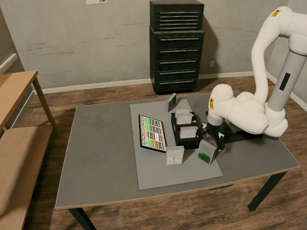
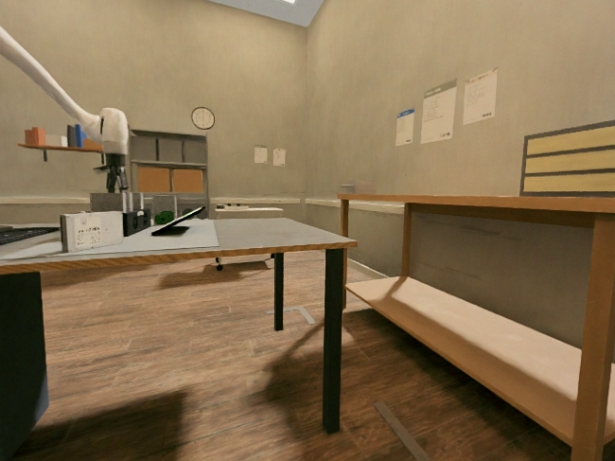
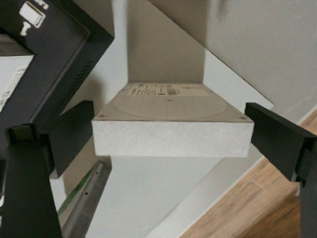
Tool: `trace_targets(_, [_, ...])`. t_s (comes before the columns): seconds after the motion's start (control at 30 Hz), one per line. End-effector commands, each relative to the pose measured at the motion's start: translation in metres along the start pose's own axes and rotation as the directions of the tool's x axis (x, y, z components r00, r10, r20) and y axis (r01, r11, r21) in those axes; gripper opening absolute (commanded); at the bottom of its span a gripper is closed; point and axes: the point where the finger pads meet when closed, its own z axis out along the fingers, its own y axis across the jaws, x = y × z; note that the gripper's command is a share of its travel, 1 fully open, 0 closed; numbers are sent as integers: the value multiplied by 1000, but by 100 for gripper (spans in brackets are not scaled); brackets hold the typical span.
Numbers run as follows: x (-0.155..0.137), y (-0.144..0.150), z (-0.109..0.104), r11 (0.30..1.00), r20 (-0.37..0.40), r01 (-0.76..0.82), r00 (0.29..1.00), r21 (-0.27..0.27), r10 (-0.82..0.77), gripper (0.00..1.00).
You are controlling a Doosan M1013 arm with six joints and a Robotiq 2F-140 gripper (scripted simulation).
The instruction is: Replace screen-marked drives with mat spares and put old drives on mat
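The gripper (image 1: 212,138) (image 2: 116,186) (image 3: 169,116) is holding nothing; its fingers are standing wide on either side of the grey rectangular drive with a green circuit board (image 1: 207,151) (image 2: 105,202) (image 3: 171,137), which is standing upright on the pale grey mat (image 1: 153,174) (image 2: 189,235) (image 3: 137,192) at the near right.

The black box-shaped dock (image 1: 188,143) (image 2: 137,221) (image 3: 92,41) is showing three seated drives, two close together at the far end and one nearer, with a gap between. Two more loose drives are standing on the mat: a grey labelled drive (image 1: 174,155) (image 2: 165,209) (image 3: 87,201) left of the first, and a thin grey drive (image 1: 171,102) (image 2: 95,230) beyond the dock.

Three loose drives are suggesting that one old drive is already out, its bay waiting. The replacement, its rebuild and then the second swap are probably remaining. The black-framed screen (image 1: 153,132) (image 2: 179,220) is showing orange and green marks, too small for telling the bays' states. Which loose drives are spares is staying unclear.
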Motion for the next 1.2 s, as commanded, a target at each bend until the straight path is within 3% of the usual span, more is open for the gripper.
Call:
trace_targets(0.0, [-1,0,1,1000,1,0,1000,0,0,89])
trace_targets(0.37, [-1,0,14,1000,1,0,1000,0,0,89])
trace_targets(1.0, [-1,0,16,1000,1,0,1000,0,0,89])
trace_targets(1.03, [-1,0,16,1000,1,0,1000,0,0,73])
trace_targets(1.17, [-1,0,16,1000,1,0,1000,0,0,73])
